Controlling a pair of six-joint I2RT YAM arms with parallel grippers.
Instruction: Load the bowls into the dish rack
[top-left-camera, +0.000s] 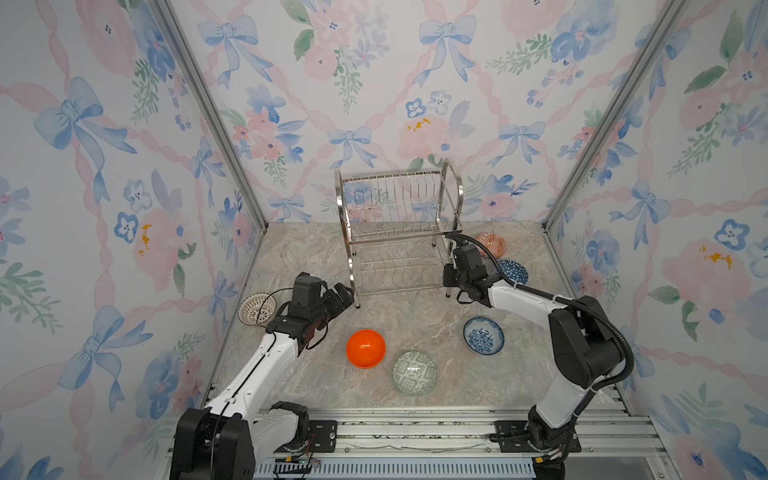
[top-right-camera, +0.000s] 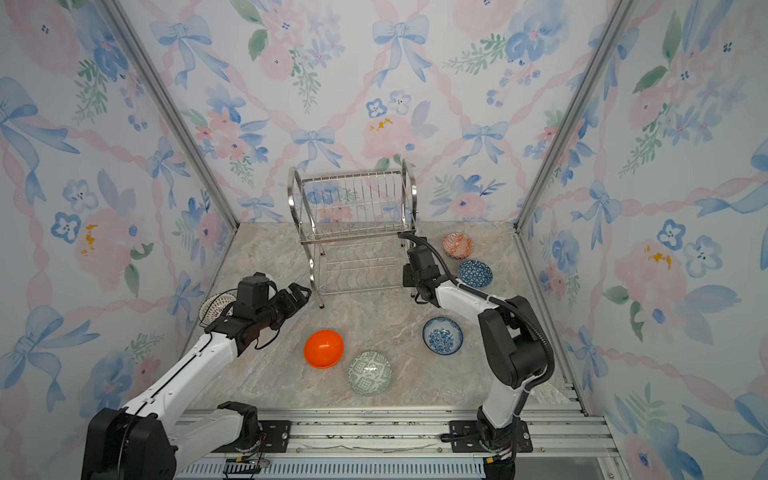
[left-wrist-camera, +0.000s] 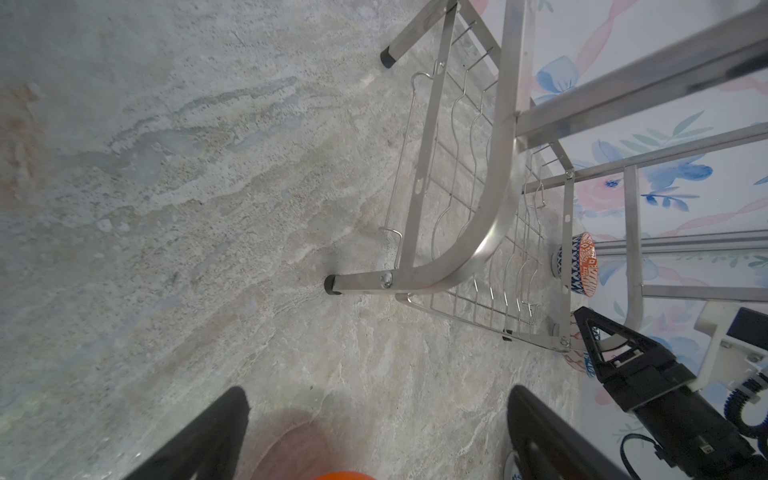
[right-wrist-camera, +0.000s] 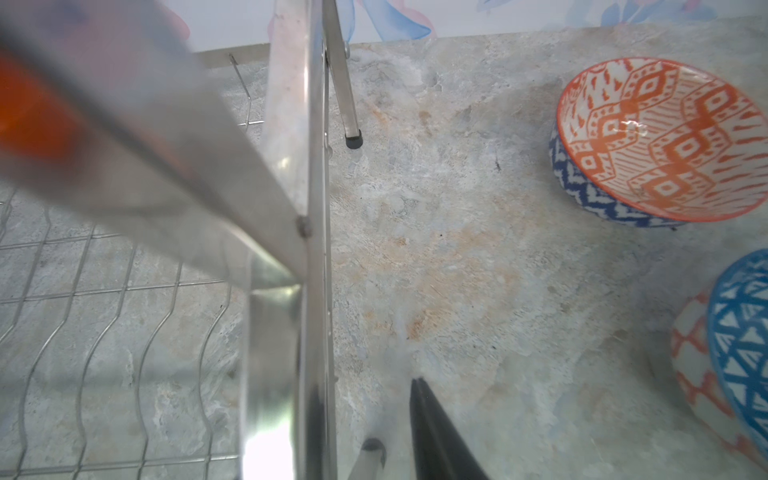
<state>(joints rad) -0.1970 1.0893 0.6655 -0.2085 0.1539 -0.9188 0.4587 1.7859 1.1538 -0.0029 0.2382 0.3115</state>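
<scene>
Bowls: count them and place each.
6, all on the table, none in the dish rack: white lattice far left; plain orange and green-white front centre; blue floral front right; dark-blue triangle and orange-red patterned right of the rack. None seems hidden.

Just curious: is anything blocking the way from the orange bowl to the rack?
Nothing visible: bare table lies between the orange bowl and the rack, whose shelves look empty. The left tool hangs open near the rack's front leg, beside that path.
</scene>
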